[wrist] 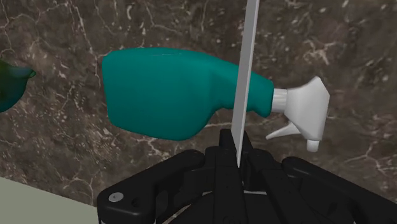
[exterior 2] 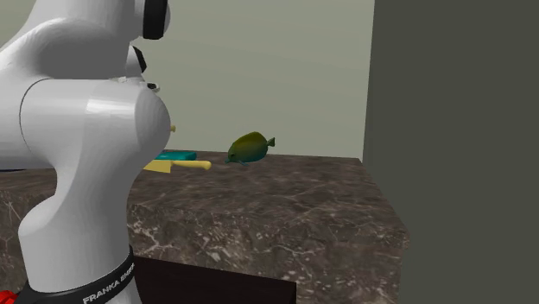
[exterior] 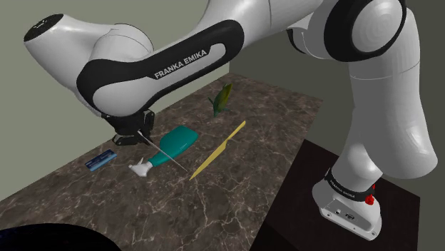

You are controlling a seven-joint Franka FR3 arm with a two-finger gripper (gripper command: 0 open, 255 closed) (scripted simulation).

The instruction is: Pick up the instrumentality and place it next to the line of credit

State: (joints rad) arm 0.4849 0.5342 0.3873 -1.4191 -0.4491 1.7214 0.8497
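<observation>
My gripper (exterior: 133,135) hovers above the dark marble counter (exterior: 235,192), shut on a thin flat grey tool (exterior: 168,157) that slants down towards the shoulder view's right. In the wrist view the black fingers (wrist: 224,156) meet around the grey strip (wrist: 245,76), which crosses over a teal spray bottle (wrist: 178,89). A small blue card (exterior: 101,160) lies flat on the counter just left of the gripper in the shoulder view.
The teal spray bottle (exterior: 175,142) lies on its side, its white nozzle (exterior: 141,169) near the card. A long yellow blade-like thing (exterior: 218,149) lies beside it. A green fish (exterior: 221,98) sits farther back. A black area (exterior: 57,241) marks the lower left.
</observation>
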